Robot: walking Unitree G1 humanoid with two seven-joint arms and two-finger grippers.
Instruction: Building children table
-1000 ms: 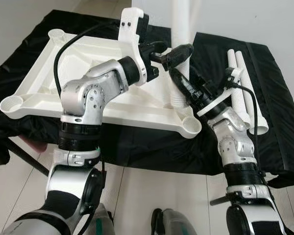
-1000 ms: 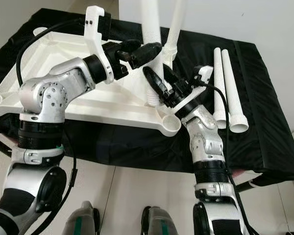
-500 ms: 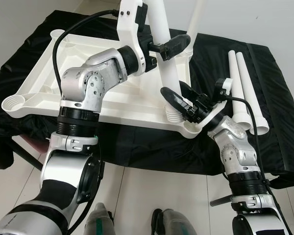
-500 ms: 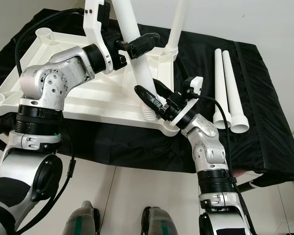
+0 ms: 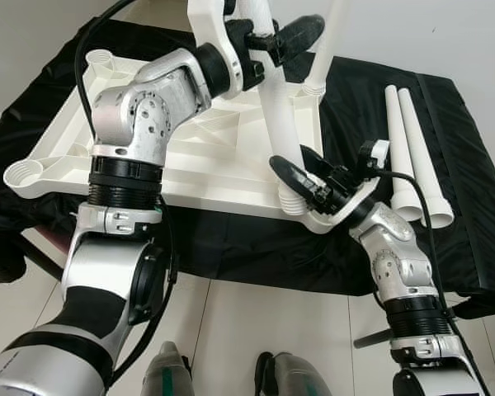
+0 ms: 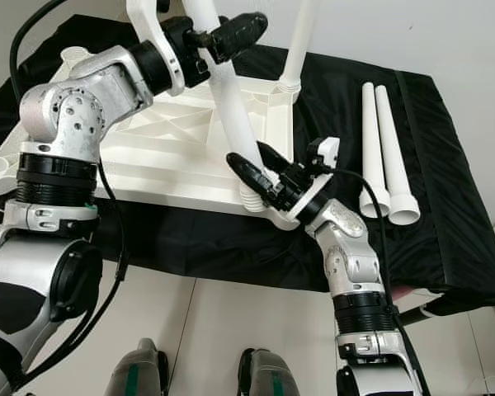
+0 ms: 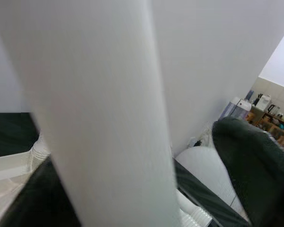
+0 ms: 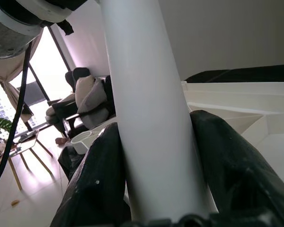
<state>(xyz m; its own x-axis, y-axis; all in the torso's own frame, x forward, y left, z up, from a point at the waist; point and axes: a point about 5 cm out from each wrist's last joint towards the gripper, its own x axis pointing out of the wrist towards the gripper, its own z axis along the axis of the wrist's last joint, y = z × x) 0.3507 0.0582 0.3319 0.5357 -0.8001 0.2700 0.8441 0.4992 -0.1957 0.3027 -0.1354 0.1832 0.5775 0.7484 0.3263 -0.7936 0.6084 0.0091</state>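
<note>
While the white tabletop (image 5: 173,153) lies upside down on the black-draped surface (image 5: 470,206), its corner sockets face up for the legs.

Item, tabletop: inverted, underside ribs showing, spread over the surface's left and middle part. Empty sockets show at the far-left corner (image 5: 101,59) and the near-left corner (image 5: 21,175).

Item, fitted leg (image 6: 304,37): upright in the far-right corner socket; appears seated.

Item, leg in hand (image 5: 279,124): tilted, its ribbed foot at the near-right corner socket (image 6: 282,216). From these views I cannot tell whether it is fully home.

Item, left hand (image 5: 272,37): high on this leg, fingers open around its upper shaft.

Item, right hand (image 6: 256,169): low on the same leg, the two black fingers (image 8: 90,189) pressed against either side just above the ribbed foot.

Item, spare legs (image 6: 379,148): two, lying side by side near the surface's right edge, well apart from the tabletop, untouched.

Progress, by judgement: one leg done, a second being set, two to go, then the table must be turned upright. Roughly the first half.
</note>
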